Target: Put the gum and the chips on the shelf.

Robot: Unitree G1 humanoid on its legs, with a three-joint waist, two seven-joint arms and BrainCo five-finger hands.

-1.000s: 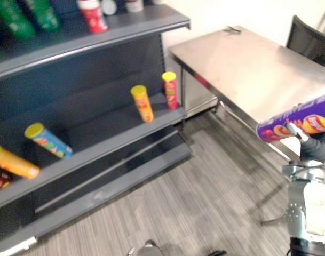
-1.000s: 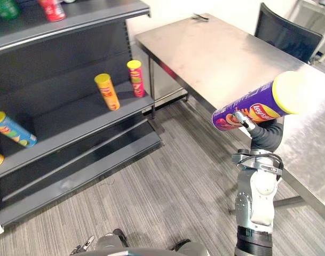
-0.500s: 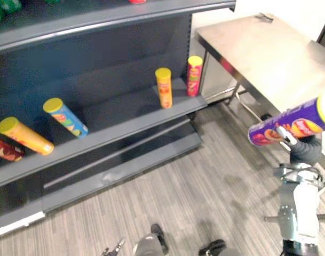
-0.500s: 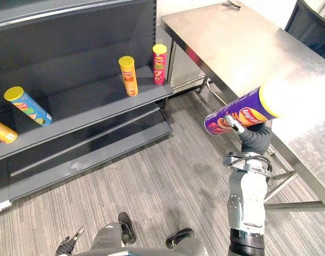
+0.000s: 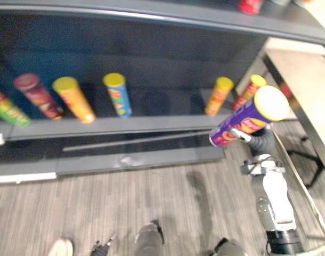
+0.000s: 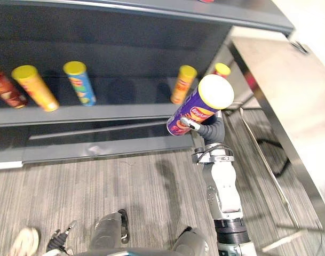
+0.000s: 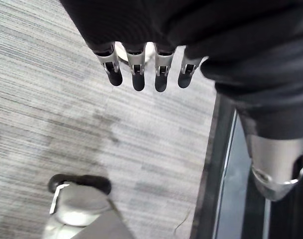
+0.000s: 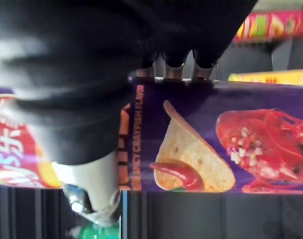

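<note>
My right hand (image 6: 211,129) is shut on a purple chips can (image 6: 197,111) with a pale yellow lid (image 5: 271,103), held tilted in the air in front of the dark shelf unit (image 5: 151,125). The right wrist view has the can's purple side (image 8: 211,144) right across my fingers. The can hangs level with the middle shelf, just right of the orange can (image 5: 219,96) and in front of the red can (image 5: 247,90). My left hand (image 7: 146,69) hangs open with relaxed fingers above the grey floor (image 7: 66,99), holding nothing.
Several chips cans stand tilted on the middle shelf: a blue one (image 5: 118,94), an orange one (image 5: 74,99), a dark red one (image 5: 37,96) and a green one (image 5: 5,106). A steel table (image 6: 290,96) stands right of the shelf. A lower shelf board (image 5: 125,160) sits near the floor.
The whole view has swung left toward the shelf, so more cans show on its left. My right hand still holds the purple can, which now hangs closer to the middle shelf.
</note>
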